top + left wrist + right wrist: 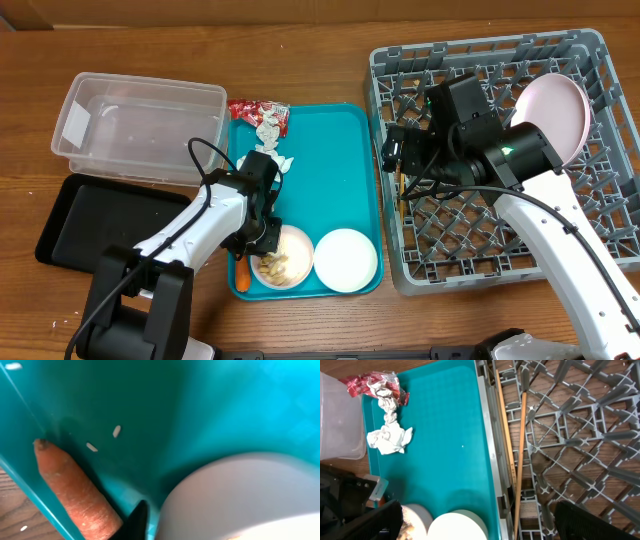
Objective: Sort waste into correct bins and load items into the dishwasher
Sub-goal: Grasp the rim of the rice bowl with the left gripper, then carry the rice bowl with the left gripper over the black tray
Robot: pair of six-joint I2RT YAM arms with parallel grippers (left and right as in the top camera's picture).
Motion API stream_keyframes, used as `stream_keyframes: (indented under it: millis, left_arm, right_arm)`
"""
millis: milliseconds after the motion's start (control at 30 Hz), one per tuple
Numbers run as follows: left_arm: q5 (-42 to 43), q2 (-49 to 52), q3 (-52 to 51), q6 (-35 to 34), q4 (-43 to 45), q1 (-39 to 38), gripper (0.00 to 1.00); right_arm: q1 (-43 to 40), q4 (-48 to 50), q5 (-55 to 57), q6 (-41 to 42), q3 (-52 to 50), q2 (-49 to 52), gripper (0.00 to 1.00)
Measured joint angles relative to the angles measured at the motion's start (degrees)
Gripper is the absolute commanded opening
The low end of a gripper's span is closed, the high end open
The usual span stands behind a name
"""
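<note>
My left gripper (262, 236) is low on the teal tray at the left rim of a white bowl (283, 258) holding whitish food scraps. In the left wrist view one black finger (135, 522) sits between the orange carrot (75, 492) and the bowl's wall (240, 495). The other finger is hidden behind that wall. The carrot (241, 275) lies by the tray's left edge. My right gripper (480, 525) is open and empty over the left edge of the grey dish rack (500, 230). A pale pink plate (555, 115) stands in the rack.
An empty white bowl (346, 260) sits on the teal tray (330, 150). The red-and-white wrapper (258, 113) and white napkin (278, 160) lie at its far end. The clear tub (140, 125) and black tray (90, 225) are to the left. Wooden sticks (520, 460) lie in the rack.
</note>
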Motion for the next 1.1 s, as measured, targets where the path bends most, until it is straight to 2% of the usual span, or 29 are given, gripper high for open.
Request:
stream_keyframes:
  millis: [233,533,833,1000,1100]
  left_arm:
    - [1.20,-0.02,3.19,0.13,-2.82,0.00,0.04]
    - [1.11,-2.32,17.31,0.13,-14.62,0.72,0.04]
    - [6.82,-7.89,25.55,2.08,-16.90,2.60,0.04]
    - [3.74,-8.46,25.77,1.42,-21.90,2.58,0.04]
    - [-1.36,-8.85,25.88,-1.75,-25.81,3.06,0.04]
  right_arm:
    - [0.00,-0.09,0.02,0.00,0.00,0.00,1.00]
    - [0.00,-0.46,-0.11,-0.02,0.00,0.00,1.00]
    - [0.00,1.66,-5.68,0.15,0.00,0.00,1.00]
    - [0.00,2.12,-7.37,0.17,0.00,0.00,1.00]
    - [0.00,2.12,-7.80,0.17,0.00,0.00,1.00]
